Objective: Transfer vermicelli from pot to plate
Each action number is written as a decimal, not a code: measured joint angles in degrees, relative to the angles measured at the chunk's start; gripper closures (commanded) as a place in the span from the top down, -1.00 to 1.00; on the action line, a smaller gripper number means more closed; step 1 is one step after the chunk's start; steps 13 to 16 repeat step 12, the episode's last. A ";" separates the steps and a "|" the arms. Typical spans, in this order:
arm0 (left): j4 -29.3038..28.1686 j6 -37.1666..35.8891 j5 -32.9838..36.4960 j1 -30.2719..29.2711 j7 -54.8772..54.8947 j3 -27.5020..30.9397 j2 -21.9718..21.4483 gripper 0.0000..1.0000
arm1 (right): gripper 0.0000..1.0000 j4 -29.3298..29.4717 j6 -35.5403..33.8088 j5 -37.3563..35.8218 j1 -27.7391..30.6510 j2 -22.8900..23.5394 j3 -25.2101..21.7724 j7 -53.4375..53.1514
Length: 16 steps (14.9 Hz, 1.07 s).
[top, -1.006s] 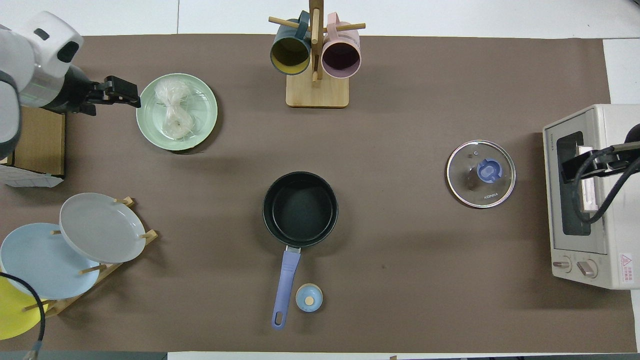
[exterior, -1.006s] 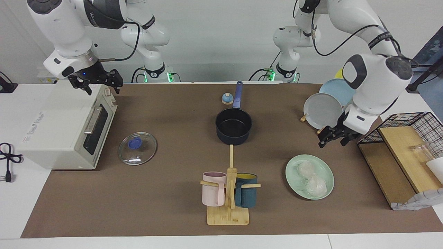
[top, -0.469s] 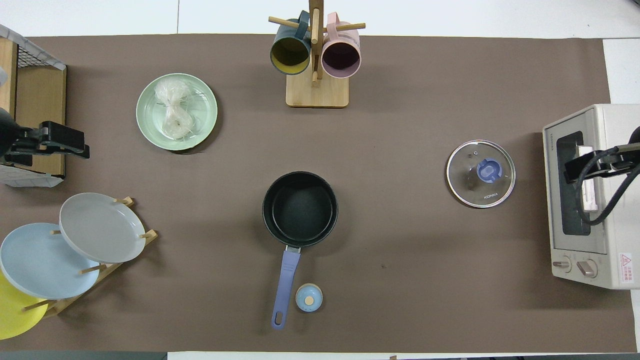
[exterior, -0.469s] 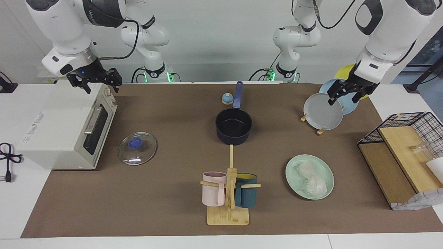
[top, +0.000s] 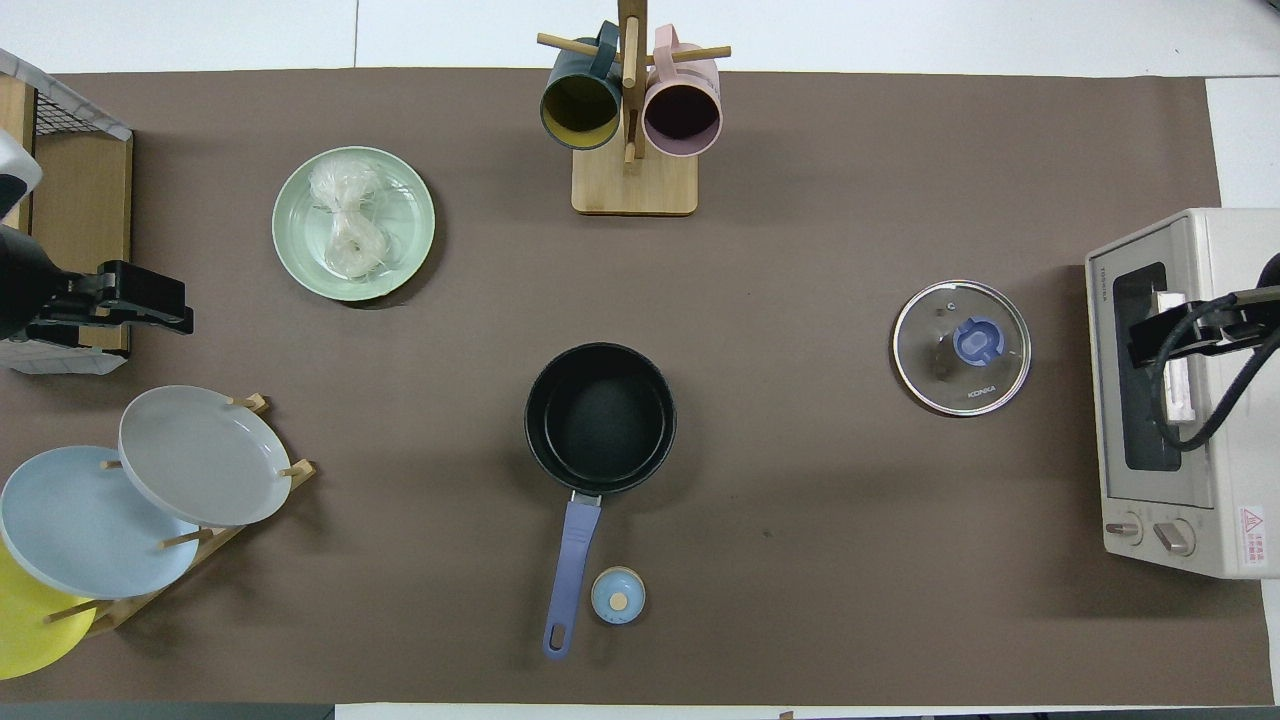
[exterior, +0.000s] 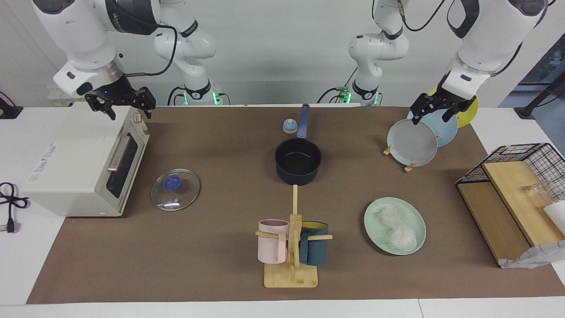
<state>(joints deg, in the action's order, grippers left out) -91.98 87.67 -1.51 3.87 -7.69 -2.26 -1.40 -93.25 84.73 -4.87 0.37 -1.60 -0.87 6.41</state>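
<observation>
Since the earlier frame the left end effector point(exterior: 435, 111) has risen away from the plate and now hangs empty beside the rack of spare plates point(exterior: 412, 142), its fingers apart. The right end effector point(exterior: 126, 102) waits over the toaster oven point(exterior: 79, 161), also empty with fingers apart. Closest to the robots stands the pot point(exterior: 298, 161), handle toward them, and its black inside shows nothing. Farther out, toward the left arm's end of the surface point(exterior: 220, 265), lies the plate point(exterior: 418, 221) with both clumps of vermicelli point(exterior: 397, 229) on it, touching each other. I judge the transfer is finished, so the good way now is to park the arm high and not come back over the noodles, because they are light and could slide off. The glass lid point(exterior: 175, 189) lies in front of the oven, and the mug stand point(exterior: 292, 247) is farthest; nothing blocks the retreat except the rack beside the left end effector.
</observation>
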 measured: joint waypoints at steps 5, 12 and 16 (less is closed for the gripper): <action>0.32 -0.66 0.00 -1.88 -0.06 -2.74 0.00 1.00 | 1.00 0.00 0.00 0.00 0.00 0.00 0.00 0.00; 0.32 -0.74 0.02 -1.91 -0.06 -2.66 0.00 1.00 | 1.00 0.00 0.00 0.00 0.00 0.00 0.00 0.00; 0.32 -0.74 0.02 -1.91 -0.06 -2.66 0.00 1.00 | 1.00 0.00 0.00 0.00 0.00 0.00 0.00 0.00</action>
